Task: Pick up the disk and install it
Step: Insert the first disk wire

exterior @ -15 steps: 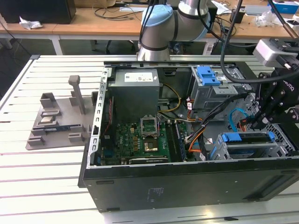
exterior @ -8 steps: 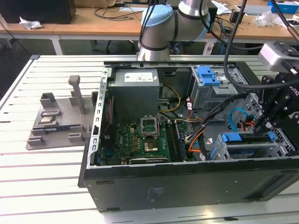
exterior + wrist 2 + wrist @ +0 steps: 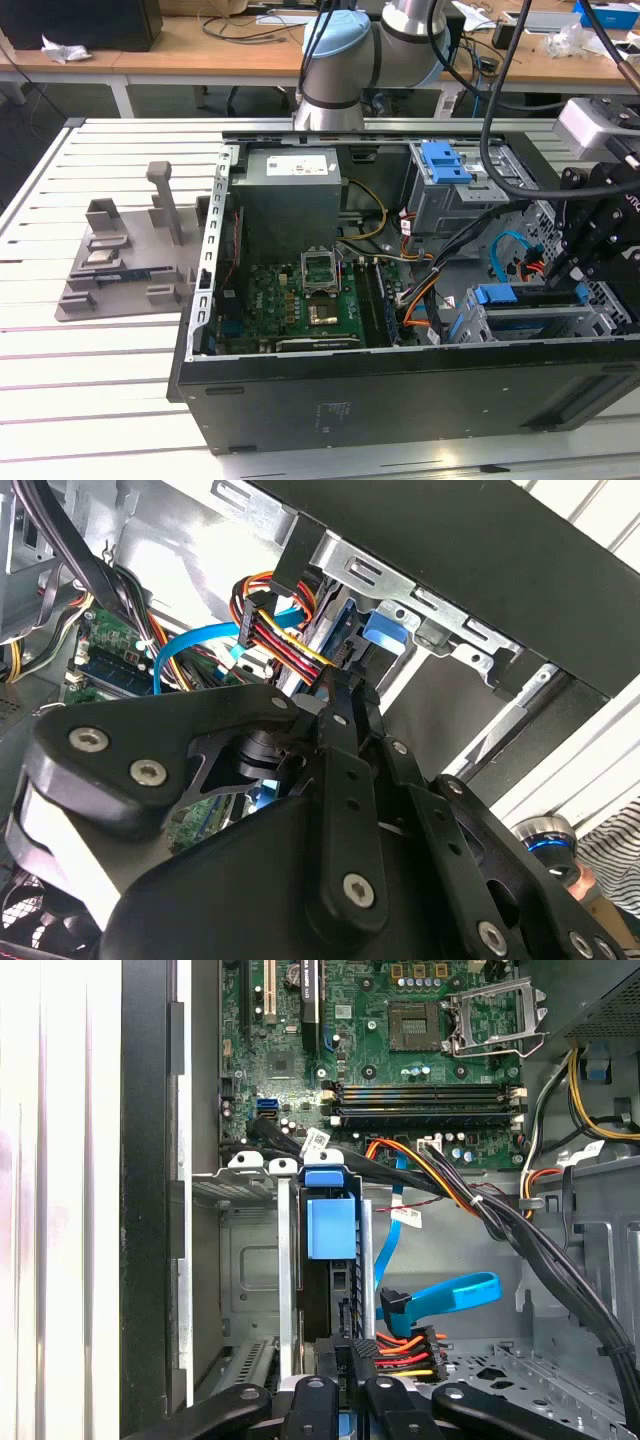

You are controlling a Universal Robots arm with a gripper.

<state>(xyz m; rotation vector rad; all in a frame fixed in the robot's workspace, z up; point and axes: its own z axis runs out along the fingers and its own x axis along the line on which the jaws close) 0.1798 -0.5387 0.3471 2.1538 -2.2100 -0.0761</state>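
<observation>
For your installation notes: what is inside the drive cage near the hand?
The disk stands in the drive cage, its blue carrier showing. The hand covers its lower end, beside the power connector.

power supply sticker (image 3: pixel 303 165): white label on top of the grey box, print too small to read
motherboard (image 3: pixel 400 1050): white silkscreen markings in the first wrist view, none legible
cable tag (image 3: pixel 316 1143): small white tag by the board edge, print unreadable
case front panel (image 3: pixel 335 412): faint marks, illegible

Silver-blue arm (image 3: pixel 345 60), black screwed gripper (image 3: pixel 345 695) — cabled
</observation>
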